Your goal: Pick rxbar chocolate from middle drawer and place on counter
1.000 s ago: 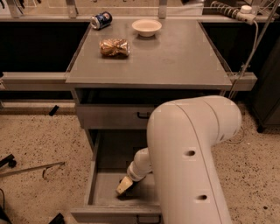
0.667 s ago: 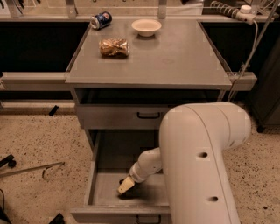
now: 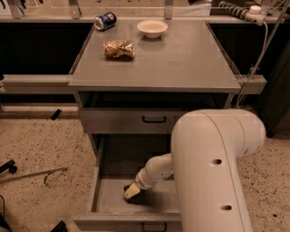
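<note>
The middle drawer (image 3: pixel 102 199) is pulled open below the counter (image 3: pixel 181 63), showing its deep grey tray. My white arm reaches down into it from the right. The gripper (image 3: pixel 131 192) is low in the tray near the drawer's front, its pale fingers (image 3: pixel 131 190) down at a small dark object (image 3: pixel 134 200) on the drawer floor. That dark shape may be the rxbar chocolate, but its wrapper and lettering do not show. I cannot tell whether the gripper holds it.
On the counter lie a crinkled golden-brown packet (image 3: pixel 118 49), a blue can (image 3: pixel 105 21) on its side and a white bowl (image 3: pixel 152 28). A shut drawer front with a black handle (image 3: pixel 154 119) sits above the open drawer. A cable and power strip (image 3: pixel 244 11) hang at right.
The big arm link has swung right, uncovering more of the drawer. The gripper stays low at the same spot in the tray over the dark object.
</note>
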